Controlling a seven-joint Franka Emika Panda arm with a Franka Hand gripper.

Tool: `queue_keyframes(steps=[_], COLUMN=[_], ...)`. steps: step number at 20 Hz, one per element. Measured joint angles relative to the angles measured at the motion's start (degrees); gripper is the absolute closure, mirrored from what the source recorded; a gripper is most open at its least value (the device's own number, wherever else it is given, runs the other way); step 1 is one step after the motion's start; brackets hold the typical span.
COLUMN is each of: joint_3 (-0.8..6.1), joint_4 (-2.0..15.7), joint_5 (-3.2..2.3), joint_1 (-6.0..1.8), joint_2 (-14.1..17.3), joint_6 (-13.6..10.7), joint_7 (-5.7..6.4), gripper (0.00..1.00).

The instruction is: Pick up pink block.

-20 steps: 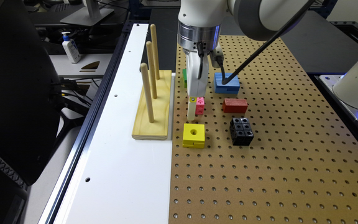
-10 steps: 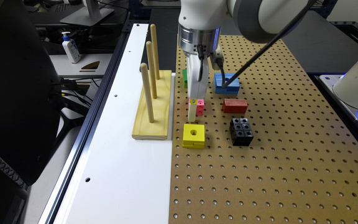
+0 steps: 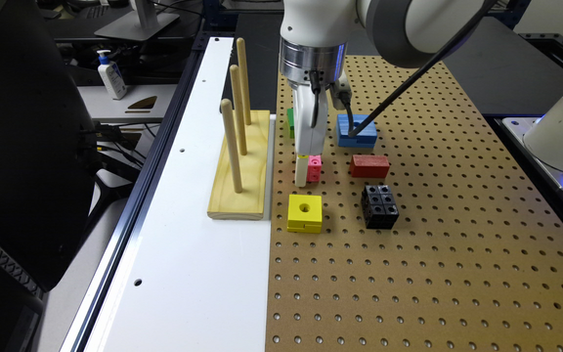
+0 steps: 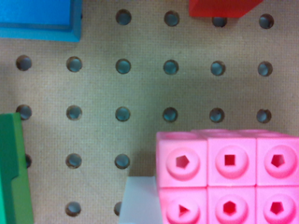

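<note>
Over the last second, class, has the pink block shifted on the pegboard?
No. In the exterior view the pink block sits where it did, between the wooden peg stand and the red block, just behind the yellow block.

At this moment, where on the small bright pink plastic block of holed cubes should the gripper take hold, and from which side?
Probably from straight above, pinching two opposite flat side faces of the small bright pink plastic block. It sits flat on the brown pegboard, apart from the orange-red block, and the white gripper is already down beside it.
</note>
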Motion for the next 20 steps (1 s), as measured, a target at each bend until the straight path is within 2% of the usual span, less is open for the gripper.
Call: queue_keyframes(steps=[5,11,16,18,20], joint_3=[-0.02,-0.02,-0.02,-0.02,-0.02], joint_4=[-0.05,-0.17,-0.21,-0.19,-0.22], joint_5=[0.0,0.0,0.0,0.0,0.0], joint_1=[-0.01,-0.03,-0.03,-0.03,-0.03], joint_2=[-0.5,-4.0,-4.8,-6.6,-9.3], joint_6=[-0.1,-3.6,-4.1,-5.8,-8.6], joint_7=[0.0,0.0,0.0,0.0,0.0], gripper=[1.0,1.0,1.0,1.0,1.0])
